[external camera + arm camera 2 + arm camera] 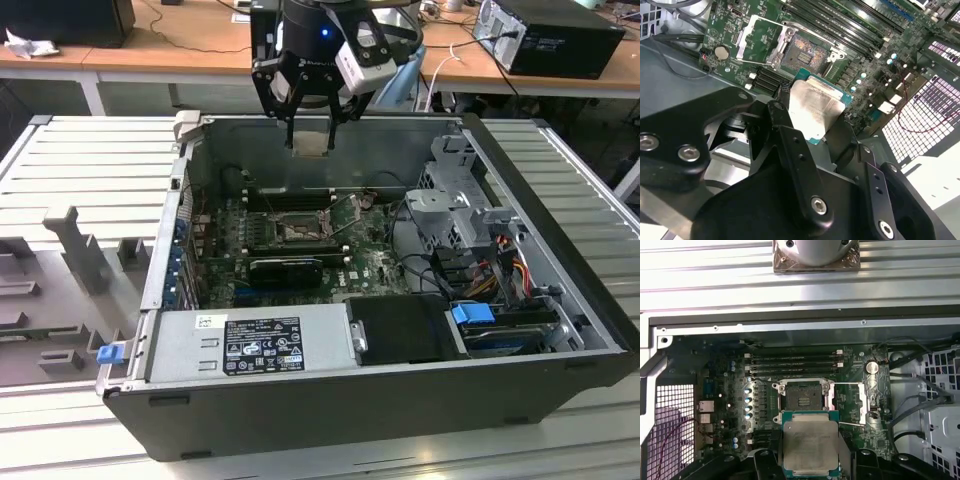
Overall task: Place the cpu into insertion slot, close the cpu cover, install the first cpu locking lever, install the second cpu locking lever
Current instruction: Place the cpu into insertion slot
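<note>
My gripper (312, 138) hangs above the back of the open computer case, shut on the cpu (312, 144), a flat square chip with a pale metal face. In both wrist views the cpu (815, 107) (810, 442) sits between the black fingers (785, 125). The insertion slot (802, 400) (807, 50) (298, 230) lies bare on the green board below, its dark pin field showing. The cpu cover (867, 397) (757, 42) is swung open beside the slot. Thin wire locking levers (845, 385) stand released next to it.
The case walls (330, 150) ring the board. Black memory slots (792, 362) run just beyond the socket. A power supply (250, 345) fills the front, and a drive cage with cables (470, 215) stands at the exterior view's right. A grey parts tray (60, 290) lies outside the case.
</note>
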### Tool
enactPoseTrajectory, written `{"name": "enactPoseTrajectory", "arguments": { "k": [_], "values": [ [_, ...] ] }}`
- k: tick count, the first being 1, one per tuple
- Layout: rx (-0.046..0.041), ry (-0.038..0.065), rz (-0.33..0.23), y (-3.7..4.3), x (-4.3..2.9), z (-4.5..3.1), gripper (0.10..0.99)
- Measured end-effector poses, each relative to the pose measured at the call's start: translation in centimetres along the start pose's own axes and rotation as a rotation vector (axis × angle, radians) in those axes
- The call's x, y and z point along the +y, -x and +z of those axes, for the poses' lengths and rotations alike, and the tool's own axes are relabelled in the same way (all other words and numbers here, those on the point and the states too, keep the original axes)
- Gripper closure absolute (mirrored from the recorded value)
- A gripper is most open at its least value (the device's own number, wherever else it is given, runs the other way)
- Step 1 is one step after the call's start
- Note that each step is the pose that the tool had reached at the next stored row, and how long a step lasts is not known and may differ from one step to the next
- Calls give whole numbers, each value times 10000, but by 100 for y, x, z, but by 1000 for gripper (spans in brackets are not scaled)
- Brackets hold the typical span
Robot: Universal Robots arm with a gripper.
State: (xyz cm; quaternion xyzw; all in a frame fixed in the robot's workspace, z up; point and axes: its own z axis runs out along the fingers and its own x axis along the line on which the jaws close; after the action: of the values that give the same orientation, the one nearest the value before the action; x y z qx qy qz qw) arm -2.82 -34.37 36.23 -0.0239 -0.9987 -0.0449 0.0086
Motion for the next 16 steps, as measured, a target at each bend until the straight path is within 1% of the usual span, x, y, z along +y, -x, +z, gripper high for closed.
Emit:
{"name": "enactPoseTrajectory", "arguments": {
  "k": [5, 6, 16],
  "values": [
    [12, -3, 3, 0, -1, 8, 553],
    [12, -21, 2, 0, -1, 9, 553],
    [-19, -20, 352, 0, -1, 8, 553]
  ]
}}
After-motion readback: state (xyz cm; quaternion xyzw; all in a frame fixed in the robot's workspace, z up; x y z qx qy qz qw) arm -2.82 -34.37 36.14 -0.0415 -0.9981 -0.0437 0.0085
